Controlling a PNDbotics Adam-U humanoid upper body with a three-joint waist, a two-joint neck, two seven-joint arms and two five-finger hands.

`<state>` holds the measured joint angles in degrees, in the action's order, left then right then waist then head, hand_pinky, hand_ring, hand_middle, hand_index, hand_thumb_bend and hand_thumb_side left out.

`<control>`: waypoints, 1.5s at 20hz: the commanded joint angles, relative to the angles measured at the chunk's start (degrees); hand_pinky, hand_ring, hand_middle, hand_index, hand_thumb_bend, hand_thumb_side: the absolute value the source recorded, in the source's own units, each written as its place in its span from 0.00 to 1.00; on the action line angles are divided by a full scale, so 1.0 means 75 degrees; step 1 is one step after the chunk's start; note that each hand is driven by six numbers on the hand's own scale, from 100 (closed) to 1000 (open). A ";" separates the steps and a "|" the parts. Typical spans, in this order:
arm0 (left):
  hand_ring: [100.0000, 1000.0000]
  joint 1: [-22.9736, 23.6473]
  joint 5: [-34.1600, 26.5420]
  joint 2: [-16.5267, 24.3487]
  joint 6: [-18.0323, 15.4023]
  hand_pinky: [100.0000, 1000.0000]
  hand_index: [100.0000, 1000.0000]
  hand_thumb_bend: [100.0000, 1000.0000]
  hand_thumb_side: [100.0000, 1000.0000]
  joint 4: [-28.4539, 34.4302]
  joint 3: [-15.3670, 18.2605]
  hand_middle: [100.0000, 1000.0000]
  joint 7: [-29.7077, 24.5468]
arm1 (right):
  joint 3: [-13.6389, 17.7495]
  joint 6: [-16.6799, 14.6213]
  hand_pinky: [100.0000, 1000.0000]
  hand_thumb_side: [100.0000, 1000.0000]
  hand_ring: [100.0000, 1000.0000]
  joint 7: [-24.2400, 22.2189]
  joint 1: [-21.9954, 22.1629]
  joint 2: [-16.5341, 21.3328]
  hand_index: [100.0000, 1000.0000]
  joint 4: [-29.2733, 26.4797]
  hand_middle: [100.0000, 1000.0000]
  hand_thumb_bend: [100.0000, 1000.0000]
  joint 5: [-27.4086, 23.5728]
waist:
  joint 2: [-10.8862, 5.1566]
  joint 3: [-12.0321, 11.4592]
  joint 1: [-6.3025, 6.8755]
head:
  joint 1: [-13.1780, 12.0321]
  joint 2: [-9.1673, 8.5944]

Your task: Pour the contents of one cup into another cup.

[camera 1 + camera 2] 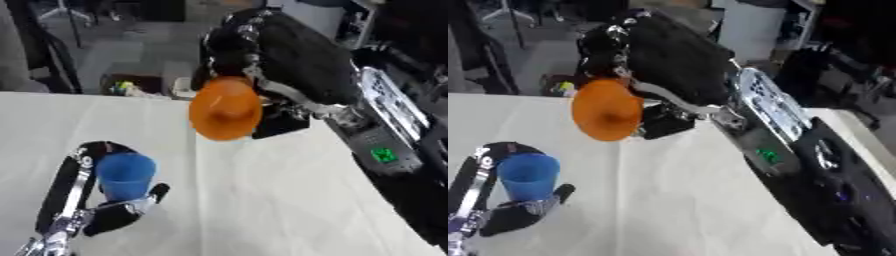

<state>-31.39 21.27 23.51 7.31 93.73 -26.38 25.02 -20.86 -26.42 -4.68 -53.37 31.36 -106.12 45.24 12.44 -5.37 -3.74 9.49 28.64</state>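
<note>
From the left eye, the right hand point(241, 55) was up high over the far edge of the white table point(280, 200), its black fingers curled around an orange cup point(226, 108). That cup was tipped right over on its side, mouth turned toward us, base pointing away, held in the air well clear of the cloth. Down in the lower left, the left hand point(96, 205) had a blue cup point(127, 176) upright above the table, fingers behind it and thumb in front, wrapped round its sides. The two cups were well apart, orange above and further back. A small green light glowed on the right forearm point(385, 150); no lettering could be read there.

Over to the right eye: the same picture, slid a little. The orange cup point(606, 110) hung tilted above the table, the blue one point(528, 176) was held low left inside the left hand point(514, 212). No brand or label showed on either cup.
</note>
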 commanded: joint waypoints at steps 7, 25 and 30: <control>0.28 0.0261 0.0569 0.0092 -0.0024 0.34 0.64 1.00 0.13 -0.0756 0.0440 0.27 0.1255 | 0.0254 0.0193 0.43 0.00 0.21 -0.0488 0.0021 0.0273 0.37 -0.0496 0.20 0.00 -0.0776 | -0.0074 0.0037 -0.0029 | 0.0002 -0.0057; 0.54 0.1330 -0.0329 -0.0012 -0.0271 0.52 0.77 1.00 0.74 0.0621 0.0727 0.60 0.2459 | 0.1089 0.1153 0.21 0.00 0.12 0.0263 0.1342 0.0241 0.31 0.0159 0.12 0.00 -0.1945 | -0.0014 0.0051 0.0082 | -0.0138 -0.0119; 0.51 0.1445 -0.0924 0.0004 -0.0143 0.49 0.73 0.99 0.75 0.1030 0.0698 0.58 0.1910 | 0.1228 0.1593 0.16 0.00 0.10 0.0683 0.1976 0.0078 0.29 0.0690 0.10 0.06 -0.2540 | 0.0025 0.0007 0.0185 | -0.0157 -0.0155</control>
<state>-20.19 15.46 23.01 6.09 99.62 -21.68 40.37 -12.65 -15.31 -0.30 -37.99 31.46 -101.57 27.67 13.46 -5.32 -2.49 8.43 28.11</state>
